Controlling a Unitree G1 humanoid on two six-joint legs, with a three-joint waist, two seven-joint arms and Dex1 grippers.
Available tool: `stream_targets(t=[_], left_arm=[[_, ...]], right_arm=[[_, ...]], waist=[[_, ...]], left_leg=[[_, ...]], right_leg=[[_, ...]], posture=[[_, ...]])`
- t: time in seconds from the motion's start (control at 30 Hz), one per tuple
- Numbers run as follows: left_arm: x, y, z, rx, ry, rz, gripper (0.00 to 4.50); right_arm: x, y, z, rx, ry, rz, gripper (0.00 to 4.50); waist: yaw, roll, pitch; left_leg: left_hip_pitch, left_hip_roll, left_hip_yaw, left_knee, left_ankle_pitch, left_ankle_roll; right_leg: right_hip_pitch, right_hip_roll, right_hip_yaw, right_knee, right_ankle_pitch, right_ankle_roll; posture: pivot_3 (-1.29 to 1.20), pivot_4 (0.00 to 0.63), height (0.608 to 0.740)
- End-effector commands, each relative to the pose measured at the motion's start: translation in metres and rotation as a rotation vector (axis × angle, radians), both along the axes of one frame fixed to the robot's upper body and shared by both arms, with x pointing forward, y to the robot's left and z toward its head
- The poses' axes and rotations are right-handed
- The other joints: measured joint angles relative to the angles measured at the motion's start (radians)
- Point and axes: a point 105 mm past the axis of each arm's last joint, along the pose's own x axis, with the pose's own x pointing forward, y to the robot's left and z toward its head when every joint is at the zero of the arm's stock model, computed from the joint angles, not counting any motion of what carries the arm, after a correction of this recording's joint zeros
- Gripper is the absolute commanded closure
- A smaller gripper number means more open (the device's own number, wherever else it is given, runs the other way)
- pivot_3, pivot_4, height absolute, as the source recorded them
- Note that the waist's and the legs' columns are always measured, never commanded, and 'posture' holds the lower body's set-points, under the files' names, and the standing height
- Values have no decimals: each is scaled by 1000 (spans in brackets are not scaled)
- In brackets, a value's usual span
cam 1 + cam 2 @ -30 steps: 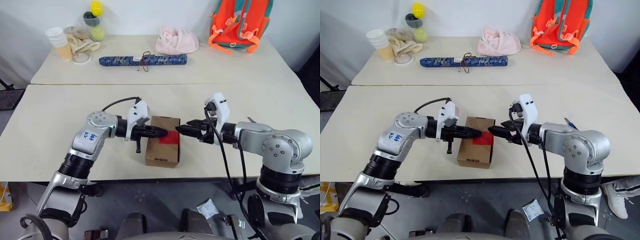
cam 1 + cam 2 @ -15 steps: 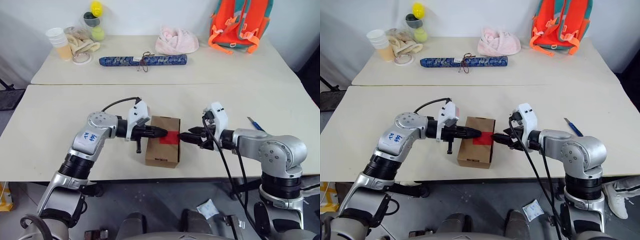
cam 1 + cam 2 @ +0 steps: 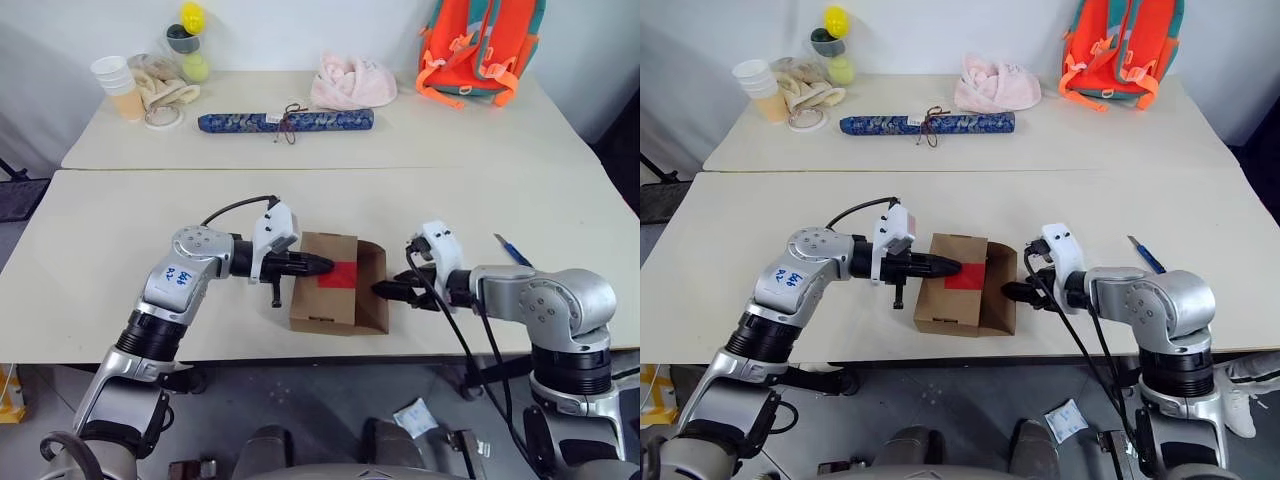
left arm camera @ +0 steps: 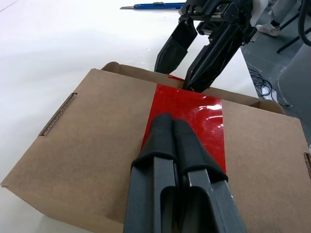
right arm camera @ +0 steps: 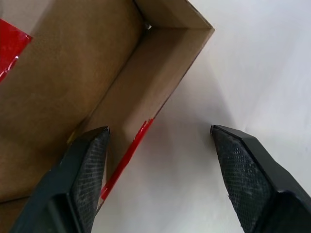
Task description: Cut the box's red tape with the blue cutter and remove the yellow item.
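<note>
A: Where does the box (image 3: 330, 280) sit?

B: On the near table (image 3: 100, 250), close to its front edge, between the two arms. The red tape (image 3: 340, 275) lies across its top, and the flap on the robot's right side stands folded out and down.

A: And the left gripper (image 4: 176, 127)?

B: It lies on top of the box from the box's left side, its two black fingers pressed together with nothing between them, their tips resting on the red tape.

A: The right gripper (image 5: 158, 138)?

B: Just beside the box on its right, low by the folded-out flap. Its fingers are spread wide and hold nothing; one fingertip (image 5: 92, 145) is at the flap's edge, where a sliver of red tape shows, the other is over bare table.

A: The blue cutter (image 3: 510, 249)?

B: Lying on the table, well to the right of the box, beyond the right arm.

A: The yellow item?

B: I cannot tell; the box's inside is not visible.
</note>
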Motion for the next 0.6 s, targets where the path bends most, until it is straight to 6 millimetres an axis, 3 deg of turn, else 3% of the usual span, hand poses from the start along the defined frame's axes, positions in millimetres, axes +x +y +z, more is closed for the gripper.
stream_targets(t=[0.03, 0.33, 0.43, 0.5, 0.6], left_arm=[[-2, 1, -10, 16, 26, 6, 4500], [-2, 5, -10, 19, 23, 18, 4500], [-2, 6, -9, 23, 21, 22, 4500], [-1, 8, -8, 23, 20, 25, 4500], [-1, 7, -8, 24, 19, 25, 4500]], right_arm=[[1, -2, 0, -71, -46, 10, 1021], [-2, -8, -15, -394, -284, 184, 1021], [-4, -5, 2, -253, -306, 173, 1021], [-5, -12, 19, -112, -266, 145, 1021], [-10, -22, 25, 33, -139, 126, 1021]], waist=[[0, 0, 0], [1, 0, 0], [1, -1, -1], [2, -1, -1], [2, -1, -1]], left_leg=[[0, 0, 0, 0, 0, 0], [0, 0, 0, 0, 0, 0], [0, 0, 0, 0, 0, 0], [0, 0, 0, 0, 0, 0], [0, 0, 0, 0, 0, 0]], right_leg=[[0, 0, 0, 0, 0, 0], [0, 0, 0, -1, 0, 0], [0, 0, 0, -1, 0, 0], [0, 0, 0, -1, 0, 0], [1, 0, 0, -2, 0, 0]], posture=[[0, 150, 740], [0, 150, 740], [0, 150, 740], [0, 150, 740], [0, 150, 740]])
